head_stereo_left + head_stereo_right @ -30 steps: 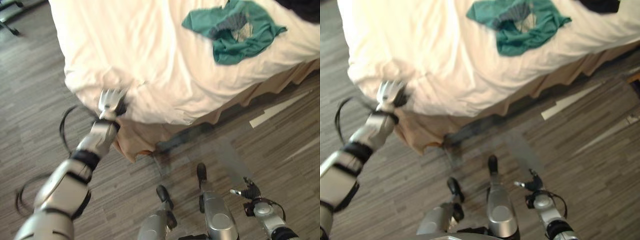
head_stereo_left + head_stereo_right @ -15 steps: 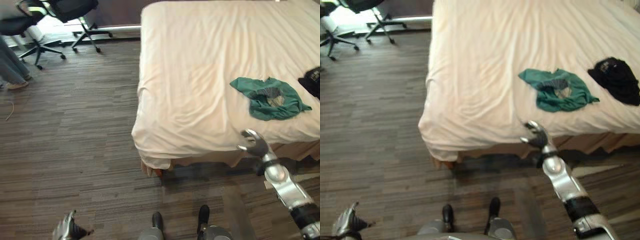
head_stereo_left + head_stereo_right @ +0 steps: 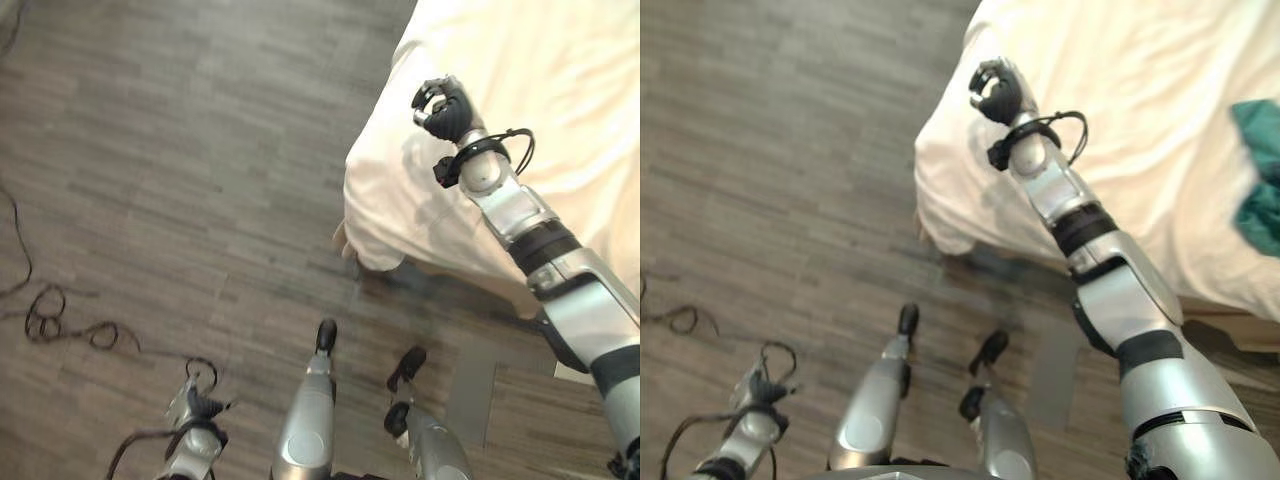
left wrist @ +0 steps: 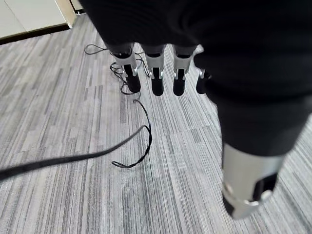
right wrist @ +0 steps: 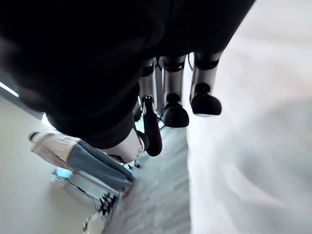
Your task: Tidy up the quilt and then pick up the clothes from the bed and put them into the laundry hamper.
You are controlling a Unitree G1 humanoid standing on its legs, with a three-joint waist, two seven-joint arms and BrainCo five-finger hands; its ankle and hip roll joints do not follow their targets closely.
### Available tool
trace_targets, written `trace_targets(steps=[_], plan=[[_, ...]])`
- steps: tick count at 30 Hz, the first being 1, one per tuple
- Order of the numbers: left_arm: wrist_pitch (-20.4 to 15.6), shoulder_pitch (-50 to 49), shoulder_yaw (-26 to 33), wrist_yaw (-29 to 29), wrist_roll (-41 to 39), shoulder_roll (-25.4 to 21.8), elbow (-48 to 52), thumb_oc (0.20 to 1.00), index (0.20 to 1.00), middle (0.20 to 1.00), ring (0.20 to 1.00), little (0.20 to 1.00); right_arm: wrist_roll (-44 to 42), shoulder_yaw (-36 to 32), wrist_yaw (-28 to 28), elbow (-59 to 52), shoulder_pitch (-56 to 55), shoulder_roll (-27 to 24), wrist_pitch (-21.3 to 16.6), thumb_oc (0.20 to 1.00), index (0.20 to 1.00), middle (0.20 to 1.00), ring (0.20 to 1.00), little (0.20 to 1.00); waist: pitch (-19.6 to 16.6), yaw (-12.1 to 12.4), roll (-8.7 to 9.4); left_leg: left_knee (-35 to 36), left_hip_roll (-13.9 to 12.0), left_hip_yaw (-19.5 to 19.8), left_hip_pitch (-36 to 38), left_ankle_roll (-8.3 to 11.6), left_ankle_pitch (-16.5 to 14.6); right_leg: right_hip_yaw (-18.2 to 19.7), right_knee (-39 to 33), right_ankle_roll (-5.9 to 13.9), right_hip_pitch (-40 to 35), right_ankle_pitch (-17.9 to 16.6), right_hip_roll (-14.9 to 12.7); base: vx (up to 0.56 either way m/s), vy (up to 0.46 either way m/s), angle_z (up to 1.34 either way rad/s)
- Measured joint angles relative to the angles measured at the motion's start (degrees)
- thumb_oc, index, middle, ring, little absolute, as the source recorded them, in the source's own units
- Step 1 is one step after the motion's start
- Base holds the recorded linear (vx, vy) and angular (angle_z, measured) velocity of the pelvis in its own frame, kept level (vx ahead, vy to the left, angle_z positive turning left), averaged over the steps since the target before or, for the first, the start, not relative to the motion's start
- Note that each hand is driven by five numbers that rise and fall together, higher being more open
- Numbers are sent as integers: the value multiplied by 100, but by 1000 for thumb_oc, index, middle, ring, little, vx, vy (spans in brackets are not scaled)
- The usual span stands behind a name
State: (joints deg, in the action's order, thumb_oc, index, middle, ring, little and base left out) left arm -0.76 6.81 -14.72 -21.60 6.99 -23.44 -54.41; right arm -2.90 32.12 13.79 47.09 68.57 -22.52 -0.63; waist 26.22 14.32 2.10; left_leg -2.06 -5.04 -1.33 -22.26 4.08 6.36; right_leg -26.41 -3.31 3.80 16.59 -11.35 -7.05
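The white quilt (image 3: 520,60) covers the bed and drapes over its near corner. A green garment (image 3: 1262,185) lies on it at the far right edge of the right eye view. My right hand (image 3: 447,108) is raised just over the quilt near that corner. Its fingers (image 5: 174,105) are curled toward the thumb with nothing between them, and the quilt (image 5: 253,146) lies beside them. My left hand (image 3: 193,408) hangs low over the floor at the lower left, away from the bed. Its fingers (image 4: 157,73) hang relaxed and hold nothing.
Grey plank floor (image 3: 180,150) stretches left of the bed. A beige bed skirt (image 3: 343,240) peeks out under the quilt's corner. In the right wrist view a person (image 5: 83,156) is far off across the room.
The camera has swung down and left toward the bed's corner. My right hand has risen from the bed's front edge to above the quilt. The left hand has dropped from the bed's corner to low over the floor.
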Motion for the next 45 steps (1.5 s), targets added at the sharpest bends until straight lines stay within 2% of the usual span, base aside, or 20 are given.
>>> trace_targets(steps=[2, 5, 9, 11, 13, 14, 16, 17, 21, 24, 30, 31, 34, 38, 39, 40, 41, 42, 43, 45], plan=[[-13, 245, -30, -4, 1, 55, 69, 1000, 1000, 1000, 1000, 1000, 16, -3, 99, 28, -155, 257, -129, 200, 200, 200, 200, 200, 252, 7, -61, -20, 26, 69, -71, -4, 27, -39, 13, -2, 27, -2, -21, 22, 7, 21], [11, 334, -50, -2, 1, 171, 54, 1000, 1000, 1000, 1000, 1000, 33, 107, -41, -153, -653, 886, -92, 200, 200, 200, 200, 200, 298, -71, -61, 13, 62, 53, 97, 3, 20, 21, -6, -15, -159, 8, -59, 69, -8, 10], [96, 309, 91, 44, 4, 428, -55, 1000, 1000, 1000, 1000, 1000, 223, 749, -638, -402, -2724, 1282, 158, 200, 200, 200, 200, 200, 286, -98, -46, 250, 68, 35, 645, -2, 4, 148, -44, -15, -611, 12, -60, 92, -12, 5], [142, 194, 182, 149, 21, 457, -91, 1000, 1000, 1000, 1000, 1000, -47, 1281, -1364, -1173, -4162, 1031, 292, 200, 200, 200, 200, 200, 264, -281, -3, 318, 88, 1, 840, -30, -51, 219, -120, -12, -781, 14, -67, 100, -18, -13], [175, 129, 312, 188, 35, 442, -75, 1000, 1000, 1000, 1000, 1000, -289, 1528, -1837, -2091, -4658, 544, 222, 200, 200, 200, 200, 200, 242, -352, 36, 332, 79, -141, 949, -33, -55, 346, -120, -11, -804, 13, -70, 67, -6, -36], [195, 114, 367, 191, 38, 428, -58, 1000, 1000, 1000, 1000, 1000, -309, 1469, -1911, -2170, -4650, 428, 245, 200, 200, 200, 200, 200, 204, -432, 72, 326, 68, -200, 997, -16, -76, 413, -123, -8, -804, 23, -58, 36, 16, -48], [184, 11, 491, 236, 42, 429, 74, 1000, 1000, 1000, 1000, 1000, -625, 1127, -2032, -3520, -4635, -85, 215, 200, 200, 200, 200, 200, 194, -600, 70, 343, 30, -290, 1029, 22, -80, 507, -124, 3, -792, 39, -32, -11, 20, -32], [193, -54, 495, 255, 42, 418, 54, 1000, 1000, 1000, 1000, 1000, -918, 504, -1991, -4094, -4475, -156, -138, 200, 200, 200, 200, 200, 71, -729, 118, 325, -23, -392, 1032, 46, -58, 614, -128, 2, -728, 111, 17, -23, 7, -36], [140, -306, 424, 320, 1, 465, 210, 1000, 1000, 1000, 1000, 1000, -1289, -590, -1539, -4608, -3935, -141, -616, 200, 200, 200, 200, 200, -314, -899, 124, 288, -139, -586, 833, 66, -26, 758, -128, 62, -441, 96, 91, -38, 3, -30], [43, -381, 206, 343, -9, 531, 332, 1000, 1000, 1000, 1000, 1000, -1276, -993, -920, -3968, -3490, -191, -850, 200, 200, 200, 200, 200, -368, -947, 29, 277, -157, -608, 596, 74, 31, 760, -110, 80, -181, 53, 94, -68, 25, -10], [14, -371, 93, 349, -18, 607, 287, 1000, 1000, 1000, 1000, 1000, -1057, -1624, 107, -1453, -3343, -284, -509, 200, 200, 200, 200, 200, -192, -884, -328, 307, -123, -580, 399, 98, 105, 722, -110, 60, -8, -12, 69, -24, 45, 6], [22, -380, 104, 347, -18, 607, 261, 1000, 1000, 1000, 1000, 1000, -1055, -1656, 236, -1241, -3412, -322, -340, 200, 200, 200, 200, 200, -147, -880, -403, 326, -114, -578, 400, 74, 113, 707, -117, 72, -13, -45, 63, 30, 102, 5], [76, -266, 50, 351, -12, 653, 177, 1000, 1000, 1000, 1000, 1000, -1046, -2295, 426, -293, -3876, -172, -293, 200, 200, 200, 200, 200, 4, -939, -500, 357, -76, -589, 608, 0, 96, 680, -117, 11, -221, -92, 36, 86, 125, 6], [148, -174, 76, 402, -17, 784, 110, 1000, 1000, 1000, 1000, 1000, -1118, -3142, 534, 393, -4834, 115, -197, 200, 200, 200, 200, 200, 42, -1071, -468, 672, 24, -607, 1221, -53, 87, 655, -127, -42, -696, -48, -41, 223, 154, 5], [189, -115, -13, 447, 2, 786, 76, 1000, 1000, 1000, 1000, 1000, -1161, -3278, 465, 821, -5300, 243, -109, 200, 200, 200, 200, 200, 39, -1279, -398, 689, 74, -608, 1577, -65, -81, 668, -125, -7, -1044, -18, -80, 152, 147, 5], [222, -119, -67, 490, 3, 790, 22, 1000, 1000, 1000, 1000, 1000, -1169, -3411, 463, 985, -5637, 362, -108, 200, 200, 200, 200, 200, -4, -1313, -362, 714, 83, -612, 1820, -115, -150, 674, -111, 51, -1293, 37, -126, 131, 165, -25], [204, -178, -108, 510, 48, 733, 68, 1000, 1000, 1000, 1000, 1000, -1174, -3420, 422, 1267, -6067, 475, 51, 200, 200, 200, 200, 200, -283, -1487, -182, 719, 170, -770, 1960, -169, -335, 735, 44, 186, -1214, 140, -201, 203, 233, -42], [261, -156, -130, 549, 63, 720, 15, 1000, 1000, 1000, 1000, 1000, -1157, -3446, 375, 1409, -6239, 552, 20, 655, 655, 655, 655, 655, -345, -1602, -157, 719, 185, -812, 2065, -196, -389, 768, 310, 274, -1165, 235, -259, 182, 193, -52], [277, -182, -147, 576, 74, 757, -108, 1000, 1000, 1000, 1000, 1000, -1163, -3424, 347, 1504, -6407, 521, 109, 1000, 1000, 1000, 1000, 1000, -394, -1740, -234, 718, 94, -928, 2176, -251, -408, 796, 726, 295, -1055, 235, -270, 205, 142, -54], [324, -54, -329, 610, 190, 758, -253, 1000, 1000, 1000, 1000, 1000, -1124, -3253, 169, 1775, -6775, 593, 217, 1000, 1000, 1000, 1000, 1000, -536, -1968, -179, 721, -39, -1377, 2534, -328, -567, 667, 1734, 377, -535, 299, -321, 210, 63, -101]])
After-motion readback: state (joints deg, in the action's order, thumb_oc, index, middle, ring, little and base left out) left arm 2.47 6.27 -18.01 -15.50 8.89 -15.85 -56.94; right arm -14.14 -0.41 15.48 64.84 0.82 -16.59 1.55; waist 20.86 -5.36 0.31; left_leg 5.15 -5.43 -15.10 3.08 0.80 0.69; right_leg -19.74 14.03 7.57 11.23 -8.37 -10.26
